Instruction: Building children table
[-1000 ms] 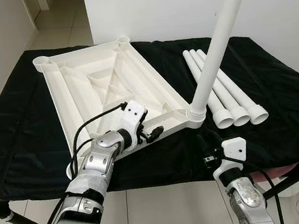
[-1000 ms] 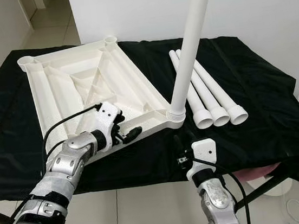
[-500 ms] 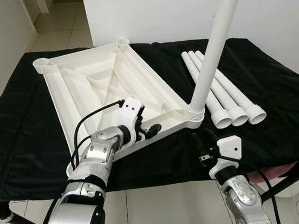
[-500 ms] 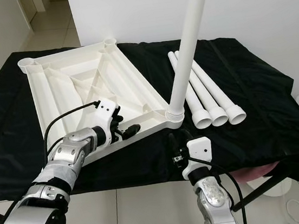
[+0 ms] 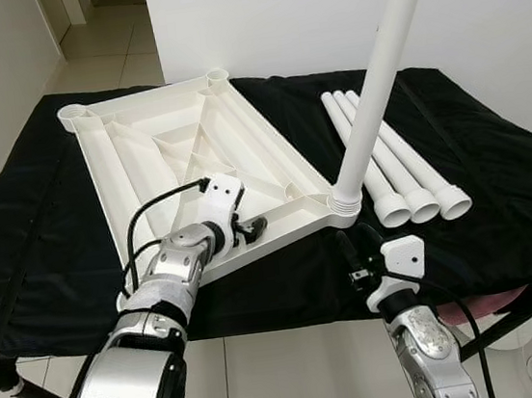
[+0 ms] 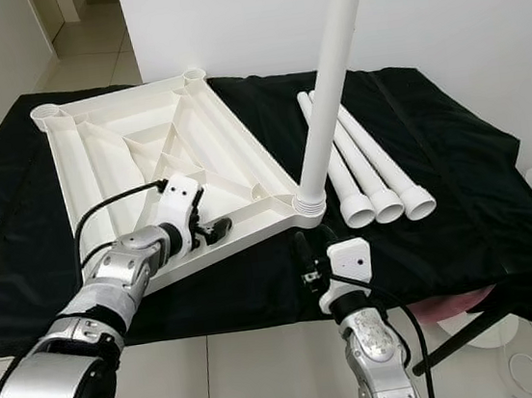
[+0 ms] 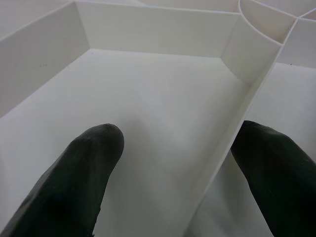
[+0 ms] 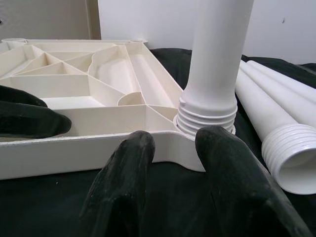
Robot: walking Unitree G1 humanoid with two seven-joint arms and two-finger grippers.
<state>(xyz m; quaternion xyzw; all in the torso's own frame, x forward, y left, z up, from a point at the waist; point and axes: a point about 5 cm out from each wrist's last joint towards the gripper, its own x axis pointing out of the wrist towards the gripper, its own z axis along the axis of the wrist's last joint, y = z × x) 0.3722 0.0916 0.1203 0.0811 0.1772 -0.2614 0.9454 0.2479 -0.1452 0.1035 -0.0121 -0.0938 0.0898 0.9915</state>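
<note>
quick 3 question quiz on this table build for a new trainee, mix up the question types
1. True or false: one leg already stands in a corner socket of the upturned tabletop.
2. How many loose legs lie on the black cloth to the right of the tabletop?
3. Multiple choice: the left end effector is
A. straddling a thin rib inside the tabletop
B. shut on a loose leg
C. hanging off the table edge

Key
1. True; its threaded end sits in the near right corner, just beyond the right end effector.
2. Three, side by side.
3. A; one finger shows on each side of the rib.
</note>
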